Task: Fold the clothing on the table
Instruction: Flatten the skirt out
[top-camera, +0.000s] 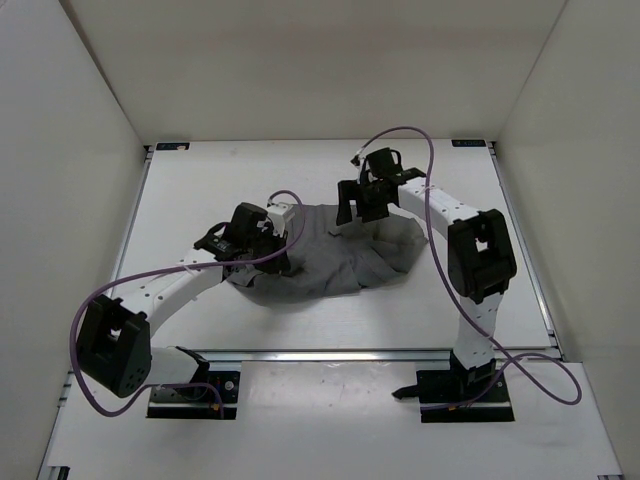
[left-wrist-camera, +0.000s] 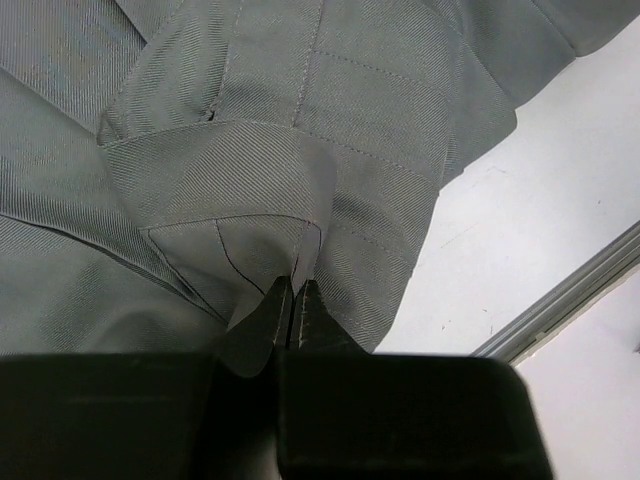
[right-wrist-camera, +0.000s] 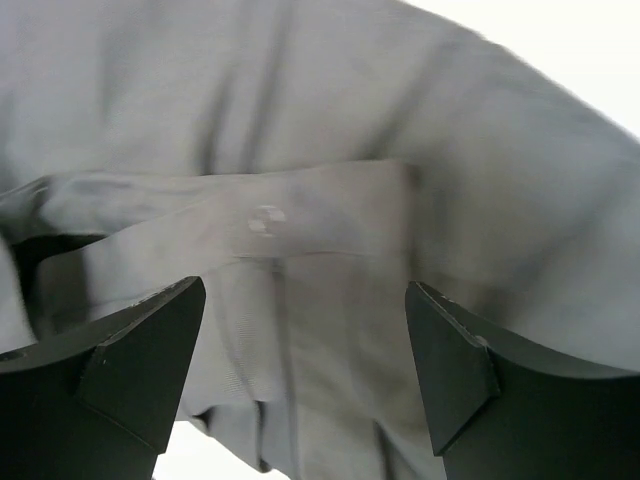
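I am noting left pincer (left-wrist-camera: 297, 305) clamping grey garment (top-camera: 345, 255) fold on counter (top-camera: 250, 175); right pincer (right-wrist-camera: 305, 300) gaping wide, gripping nothing.

1. The clothing (top-camera: 340, 255) is medium grey, with a fine diagonal twill weave, matching grey stitch lines and darker grey folds.
2. Its button (right-wrist-camera: 266, 218) is pale and whitish.
3. The table (top-camera: 300, 175) is white; its edge rail (top-camera: 350, 353) is silver.
4. The left arm (top-camera: 170, 290) and right arm (top-camera: 440, 205) are white with black joints; the cable (top-camera: 400, 128) is purple.
5. The left gripper (left-wrist-camera: 295, 315) and right gripper (right-wrist-camera: 305, 290) are black.
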